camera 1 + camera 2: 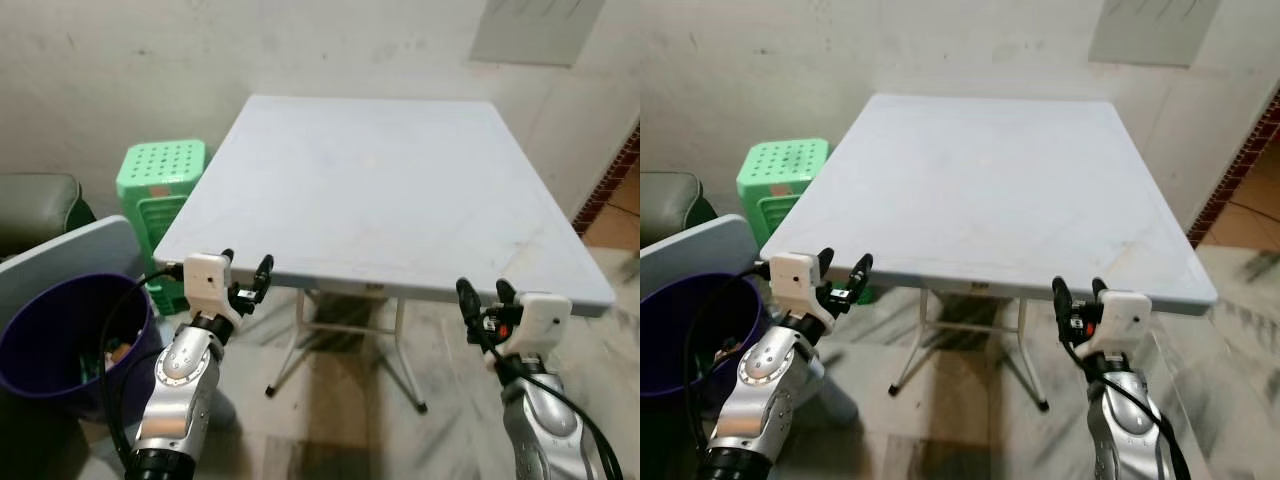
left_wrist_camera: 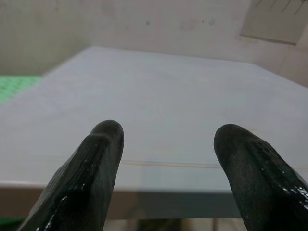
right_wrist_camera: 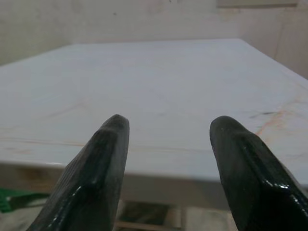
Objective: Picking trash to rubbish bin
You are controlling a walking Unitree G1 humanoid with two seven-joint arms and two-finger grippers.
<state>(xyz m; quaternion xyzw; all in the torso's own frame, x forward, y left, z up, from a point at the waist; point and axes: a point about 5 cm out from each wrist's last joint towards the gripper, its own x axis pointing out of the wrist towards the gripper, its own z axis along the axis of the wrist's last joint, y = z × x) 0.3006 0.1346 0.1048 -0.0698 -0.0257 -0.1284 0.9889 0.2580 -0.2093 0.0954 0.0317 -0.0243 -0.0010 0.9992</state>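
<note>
A dark purple rubbish bin [image 1: 40, 350] stands on the floor at my far left, with some trash [image 1: 118, 350] inside it. My left gripper [image 1: 246, 272] is held up open at the near left corner of the pale folding table [image 1: 380, 180], nothing between its fingers [image 2: 91, 168]. My right gripper [image 1: 485, 297] is open too, just before the table's near right edge, its fingers [image 3: 101, 163] holding nothing. The tabletop [image 2: 168, 110] is bare in both wrist views.
A green plastic stool [image 1: 158, 185] stands left of the table, behind the bin. A grey lid or board [image 1: 70, 245] leans over the bin, with a dark seat [image 1: 35, 205] behind it. The table's metal legs [image 1: 400, 350] stand on a marbled floor. A wall runs close behind.
</note>
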